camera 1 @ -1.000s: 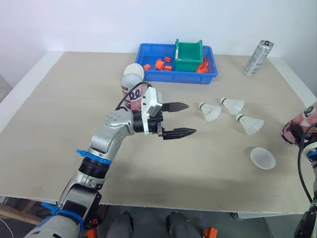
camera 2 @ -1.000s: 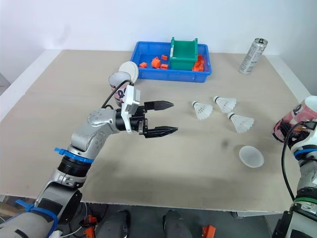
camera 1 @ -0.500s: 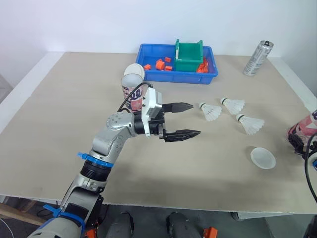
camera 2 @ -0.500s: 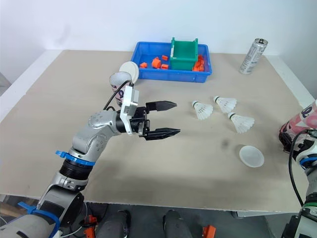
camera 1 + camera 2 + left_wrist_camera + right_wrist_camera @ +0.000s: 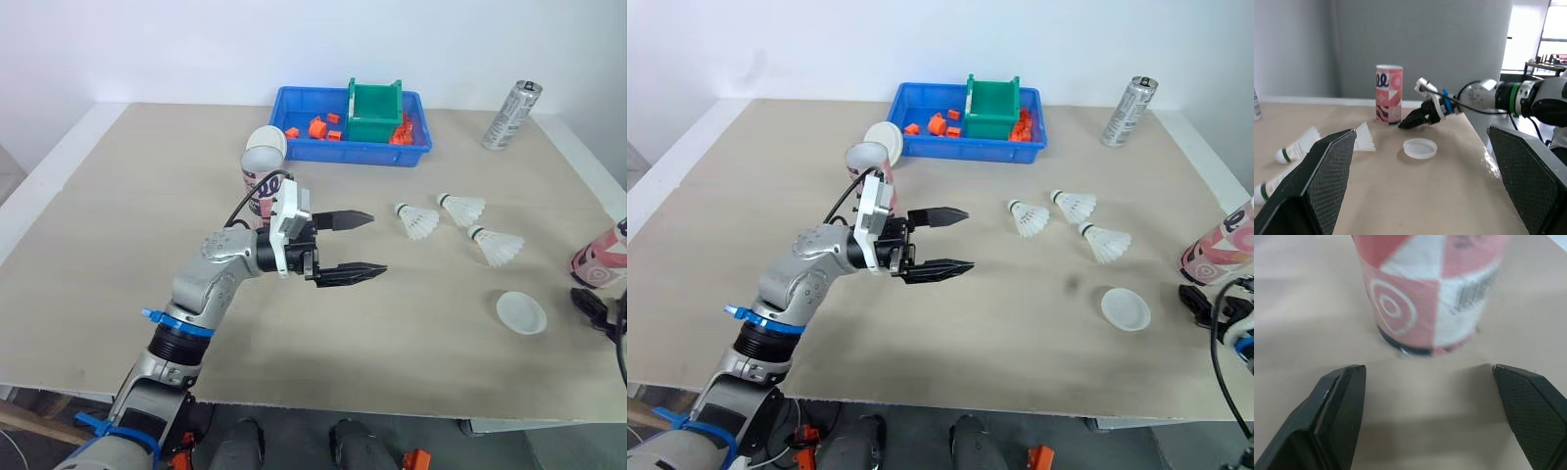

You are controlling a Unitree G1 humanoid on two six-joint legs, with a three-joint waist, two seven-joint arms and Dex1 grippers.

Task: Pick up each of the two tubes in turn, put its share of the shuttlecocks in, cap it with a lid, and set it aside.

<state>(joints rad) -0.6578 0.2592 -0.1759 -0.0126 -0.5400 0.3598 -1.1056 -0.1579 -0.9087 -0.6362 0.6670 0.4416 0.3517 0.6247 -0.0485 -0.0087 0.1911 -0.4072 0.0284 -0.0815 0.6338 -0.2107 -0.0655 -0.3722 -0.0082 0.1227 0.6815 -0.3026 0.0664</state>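
One pink-and-white tube stands upright at the table's right edge. My right gripper is open just in front of it and not touching; the right wrist view shows the tube beyond the spread fingers. The second tube stands behind my left forearm, with a white round lid on the table behind it. My left gripper hovers open and empty over the table's middle, pointing right. Three white shuttlecocks lie right of it. A loose white lid lies near the right tube.
A blue tray with several orange pieces sits at the back, holding a green bin. A silver can stands at the back right. The table's right edge runs close beside the right tube.
The right tube was tilted in my right gripper; it now stands upright, and the gripper has opened and drawn back toward the front. My left gripper has shifted slightly back to the left.
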